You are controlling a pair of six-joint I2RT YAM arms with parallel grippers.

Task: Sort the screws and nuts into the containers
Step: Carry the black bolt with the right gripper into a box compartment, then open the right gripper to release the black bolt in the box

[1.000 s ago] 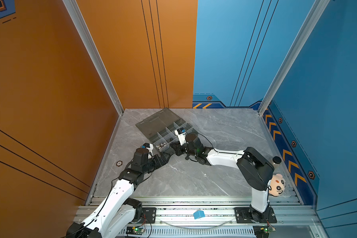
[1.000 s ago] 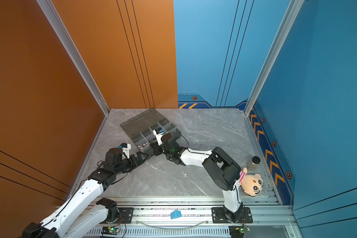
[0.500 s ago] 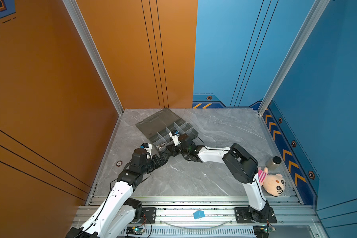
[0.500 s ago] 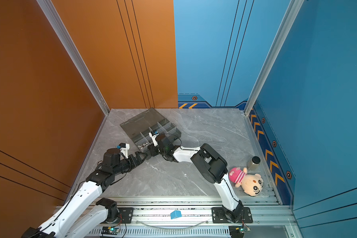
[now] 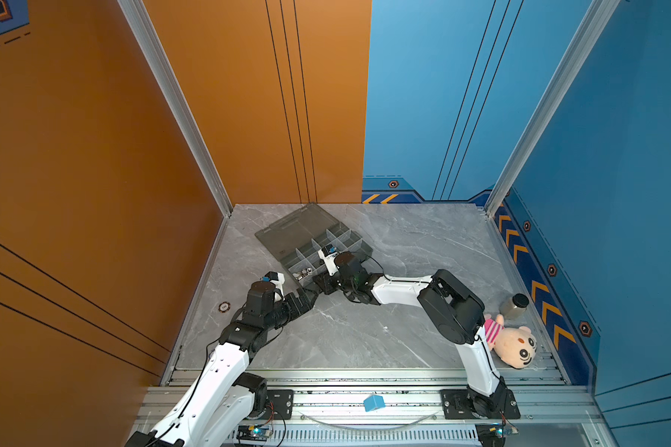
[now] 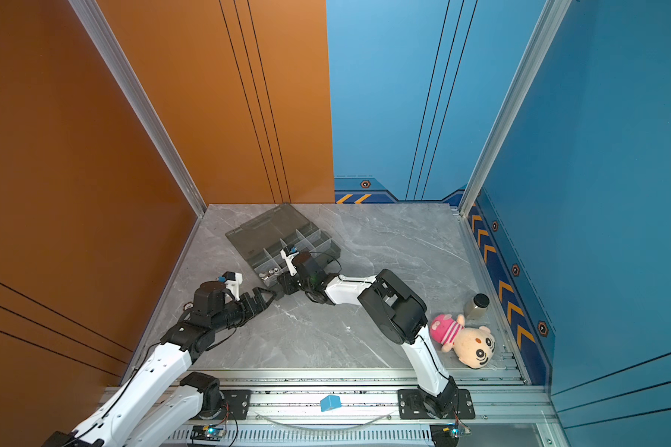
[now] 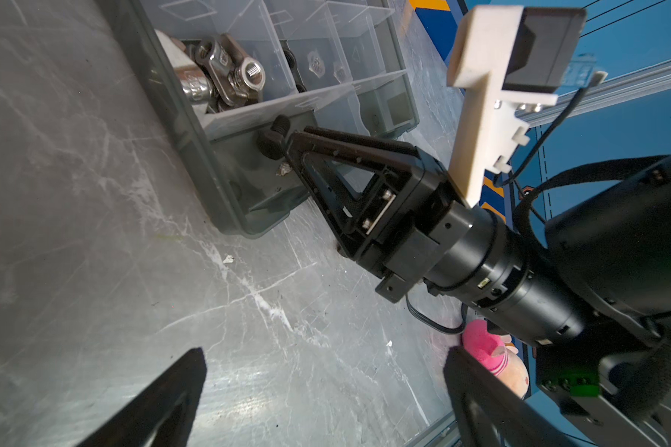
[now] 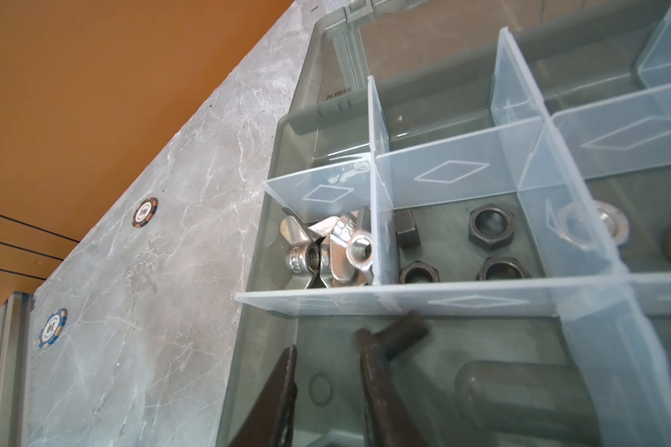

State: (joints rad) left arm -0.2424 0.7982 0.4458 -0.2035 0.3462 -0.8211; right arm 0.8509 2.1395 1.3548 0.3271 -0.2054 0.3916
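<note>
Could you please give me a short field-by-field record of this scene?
box: open on the table, lid laid back
wing nuts: silver, piled in an end compartment
black nuts: four visible, in the compartment beside them
right gripper: jaws slightly apart in the corner compartment
screw: black, at the right gripper's tips; contact unclear
left gripper: jaws wide open, empty, near the box corner

1. Plush doll (image 5: 516, 346): lies at the front right corner of the table (image 5: 423, 240).
2. Small bottle (image 5: 514, 306): stands upright with a black cap, just behind the doll.
3. Blue block (image 5: 373, 403): rests on the metal rail (image 5: 326, 394) in front.
4. Orange-rimmed chip (image 8: 145, 212) and blue-rimmed chip (image 8: 52, 327): lie flat on the marble, well apart, near the orange wall (image 8: 94, 77).
</note>
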